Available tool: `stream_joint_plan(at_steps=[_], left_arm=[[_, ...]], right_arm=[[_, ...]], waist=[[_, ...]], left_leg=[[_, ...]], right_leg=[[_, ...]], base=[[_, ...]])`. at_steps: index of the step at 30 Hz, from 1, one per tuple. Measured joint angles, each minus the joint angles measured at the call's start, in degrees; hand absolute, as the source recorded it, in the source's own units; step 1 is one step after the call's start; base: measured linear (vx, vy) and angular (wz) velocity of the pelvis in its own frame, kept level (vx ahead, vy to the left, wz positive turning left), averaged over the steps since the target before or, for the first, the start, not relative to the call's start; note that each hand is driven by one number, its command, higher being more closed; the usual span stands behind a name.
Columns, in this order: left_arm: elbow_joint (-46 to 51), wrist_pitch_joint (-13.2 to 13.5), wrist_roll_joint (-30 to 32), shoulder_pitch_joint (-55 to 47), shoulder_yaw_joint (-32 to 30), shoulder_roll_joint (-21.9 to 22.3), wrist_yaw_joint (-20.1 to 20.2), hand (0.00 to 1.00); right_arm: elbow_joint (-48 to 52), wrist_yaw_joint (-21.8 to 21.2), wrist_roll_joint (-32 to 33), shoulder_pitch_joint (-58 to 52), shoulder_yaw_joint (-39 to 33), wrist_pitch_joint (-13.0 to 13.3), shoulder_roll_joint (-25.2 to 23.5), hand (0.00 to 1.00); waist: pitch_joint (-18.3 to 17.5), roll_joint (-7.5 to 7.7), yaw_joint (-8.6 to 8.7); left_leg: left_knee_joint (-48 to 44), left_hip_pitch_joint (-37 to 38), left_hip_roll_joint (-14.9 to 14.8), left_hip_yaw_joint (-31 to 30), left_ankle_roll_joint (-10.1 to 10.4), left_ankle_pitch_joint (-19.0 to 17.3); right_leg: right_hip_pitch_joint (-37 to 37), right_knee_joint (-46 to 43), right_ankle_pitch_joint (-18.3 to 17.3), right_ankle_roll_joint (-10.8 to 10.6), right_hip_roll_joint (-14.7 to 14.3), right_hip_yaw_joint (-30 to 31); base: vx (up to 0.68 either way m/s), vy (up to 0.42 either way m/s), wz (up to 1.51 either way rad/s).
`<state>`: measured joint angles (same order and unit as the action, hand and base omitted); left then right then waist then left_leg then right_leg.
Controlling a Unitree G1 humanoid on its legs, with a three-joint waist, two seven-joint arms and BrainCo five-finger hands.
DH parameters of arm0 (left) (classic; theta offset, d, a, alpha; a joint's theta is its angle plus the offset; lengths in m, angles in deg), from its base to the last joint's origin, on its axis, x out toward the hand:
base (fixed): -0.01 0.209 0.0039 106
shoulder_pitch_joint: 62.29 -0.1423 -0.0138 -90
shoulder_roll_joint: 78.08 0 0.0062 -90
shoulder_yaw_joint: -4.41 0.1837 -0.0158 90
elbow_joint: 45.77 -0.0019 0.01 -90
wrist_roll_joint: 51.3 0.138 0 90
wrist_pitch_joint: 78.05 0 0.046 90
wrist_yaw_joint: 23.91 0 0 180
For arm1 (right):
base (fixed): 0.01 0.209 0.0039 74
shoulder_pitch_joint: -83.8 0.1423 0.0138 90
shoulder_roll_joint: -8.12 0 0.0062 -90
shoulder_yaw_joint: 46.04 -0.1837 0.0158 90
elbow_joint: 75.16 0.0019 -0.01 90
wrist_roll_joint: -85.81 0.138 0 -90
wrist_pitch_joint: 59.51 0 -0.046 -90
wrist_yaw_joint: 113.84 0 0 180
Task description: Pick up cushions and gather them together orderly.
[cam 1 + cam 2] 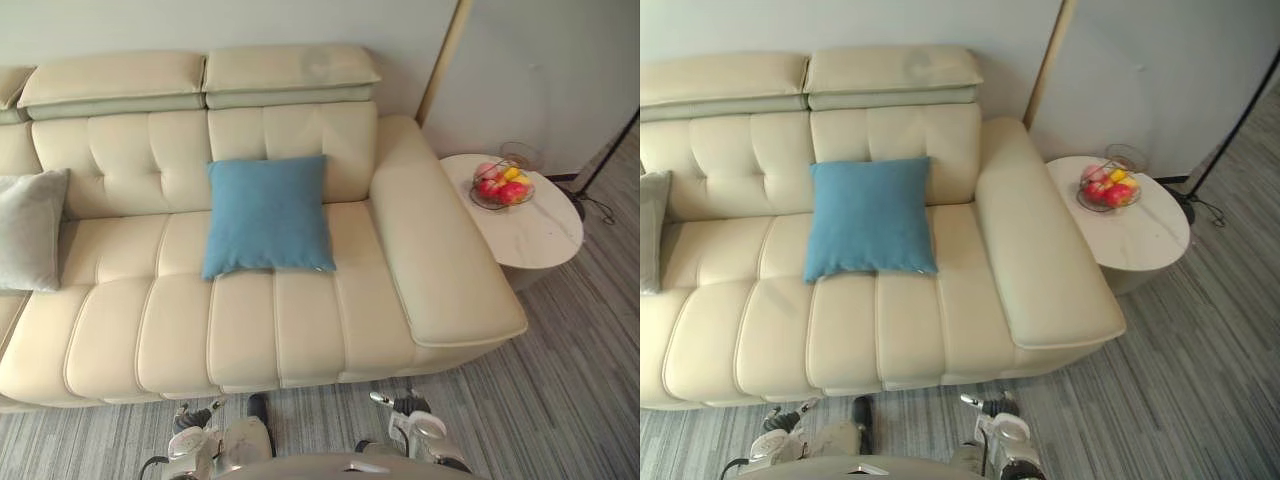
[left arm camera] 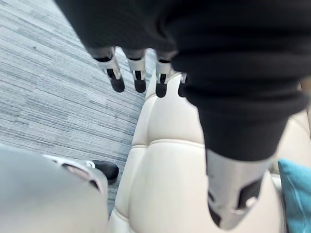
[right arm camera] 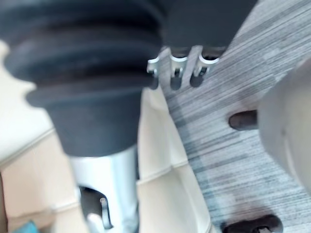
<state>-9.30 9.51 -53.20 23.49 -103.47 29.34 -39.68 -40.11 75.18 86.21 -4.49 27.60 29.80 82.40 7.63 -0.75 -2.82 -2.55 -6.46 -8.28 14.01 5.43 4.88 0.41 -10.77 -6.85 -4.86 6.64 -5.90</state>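
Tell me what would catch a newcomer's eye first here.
The blue cushion stands out, leaning against the backrest of the cream sofa, with a grey cushion apart at the sofa's left end. To the right, a bowl of bright fruit sits on a round white side table. The left robot hand and right robot hand hang open and empty by the sofa's front edge.
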Motion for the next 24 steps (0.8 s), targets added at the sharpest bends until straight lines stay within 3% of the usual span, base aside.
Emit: stream_joint_plan(at_steps=[1, 2, 3, 4, 6, 7, 9, 11, 17, 22, 24], left_arm=[[0.1, 0.0, 0.0, 0.1, -0.1, -0.3, 0.1, 0.00], [0.5, 0.0, 0.0, 0.7, -0.4, -0.1, 0.4, 0.00], [0.5, 0.1, 0.1, 0.6, -0.6, 0.3, 0.5, 0.00], [0.4, 0.0, 0.3, 0.1, -1.1, 0.9, 0.7, 0.00], [0.0, 0.0, 0.3, -0.3, -2.2, 2.0, 1.3, 0.00], [0.0, 0.0, 0.3, -0.8, -2.3, 1.4, 1.2, 0.00], [0.0, 0.0, 0.3, -1.4, -2.2, 0.5, 1.3, 0.00], [-0.6, 0.0, 0.4, -1.4, -1.9, -0.2, 1.8, 0.00], [-2.8, -0.2, 1.0, -0.9, -0.6, -0.1, 3.0, 0.00], [-3.5, -0.2, 1.6, 0.2, -0.8, 0.7, 4.3, 0.00], [-3.5, -0.2, 2.2, 0.8, -1.1, 0.9, 5.4, 0.00]], right_arm=[[0.1, 0.1, 0.2, -0.3, -0.8, 0.0, -0.5, 0.00], [0.0, 0.1, 0.3, -0.6, -1.9, 0.0, -0.2, 0.00], [0.0, 0.3, 0.3, -0.9, -2.4, 0.0, 0.1, 0.00], [0.3, 0.3, 0.3, -1.7, -2.4, 0.0, 0.2, 0.00], [0.9, 0.2, 0.4, -3.3, -3.0, -0.3, 0.0, 0.00], [1.0, 0.2, 0.4, -4.0, -3.6, -0.3, -0.3, 0.00], [0.3, 0.1, 0.3, -5.2, -4.3, -0.7, -1.6, 0.00], [0.0, -0.1, 0.4, -6.0, -4.6, -0.8, -2.0, 0.00], [-0.1, -0.1, 0.4, -6.5, -5.9, -0.8, -1.6, 0.00], [-0.1, -0.3, 0.4, -6.2, -6.9, -0.9, -1.2, 0.00], [0.0, -0.3, 0.4, -5.4, -6.8, -0.8, -1.1, 0.00]], waist=[[0.1, 1.44, 0.47], [0.3, 1.91, -0.24], [0.2, 1.83, -0.40], [0.0, 1.25, -0.02], [-0.9, 0.06, 0.01], [-1.7, 0.36, 0.30], [-3.0, 2.32, 0.47], [-3.5, 2.97, 0.97], [-4.5, 1.85, 1.31], [-3.9, 0.85, 1.22], [-3.7, 0.75, 1.07]], left_leg=[[-1.4, -0.6, 0.3, 0.0, 0.0, -1.3], [-8.8, -1.9, 0.7, -0.3, -2.5, -3.0], [-15.9, -1.9, 1.2, -1.3, -3.4, -6.6], [-19.6, -0.7, 1.3, -2.1, -2.6, -11.1], [-17.5, 2.0, 1.3, -4.1, -0.4, -16.2], [-15.6, 2.8, 2.2, -3.2, -0.6, -16.4], [-12.2, 3.7, 3.7, -2.5, -0.6, -16.4], [-10.0, 4.7, 4.3, -1.7, -0.6, -16.3], [-5.4, 8.9, 4.6, -1.5, -1.3, -13.2], [-5.2, 10.9, 2.8, 1.4, -1.2, -13.8], [-5.5, 11.8, 1.8, 5.8, -1.1, -14.8]], right_leg=[[0.5, 1.0, 1.0, 0.4, 1.1, 0.0], [1.4, 0.9, 1.8, 0.4, 2.1, 0.8], [1.5, 1.0, 2.4, 0.0, 2.4, 2.2], [1.5, 1.0, 2.6, -0.2, 2.2, 3.4], [1.8, 1.7, 3.0, -0.9, 0.1, 6.8], [1.8, 3.5, 4.0, -0.2, 0.4, 8.4], [1.8, 5.9, 6.0, 0.8, 1.4, 9.0], [1.6, 6.8, 7.0, 2.0, 1.3, 8.7], [0.8, 8.0, 8.1, 0.1, -0.2, 10.3], [1.1, 8.1, 8.3, 0.5, -2.5, 13.3], [3.0, 7.8, 9.2, 1.5, -4.2, 16.8]], base=[[-0.10, -0.005, -0.30], [-0.05, 0.022, -0.55], [-0.07, 0.052, -0.72], [-0.07, 0.065, -0.70], [-0.09, 0.110, -0.74], [-0.09, 0.142, -0.68], [-0.05, 0.116, -0.51], [0.03, 0.058, -0.33], [0.12, -0.011, -0.22], [0.12, -0.052, -0.46], [0.02, -0.022, -1.00]])
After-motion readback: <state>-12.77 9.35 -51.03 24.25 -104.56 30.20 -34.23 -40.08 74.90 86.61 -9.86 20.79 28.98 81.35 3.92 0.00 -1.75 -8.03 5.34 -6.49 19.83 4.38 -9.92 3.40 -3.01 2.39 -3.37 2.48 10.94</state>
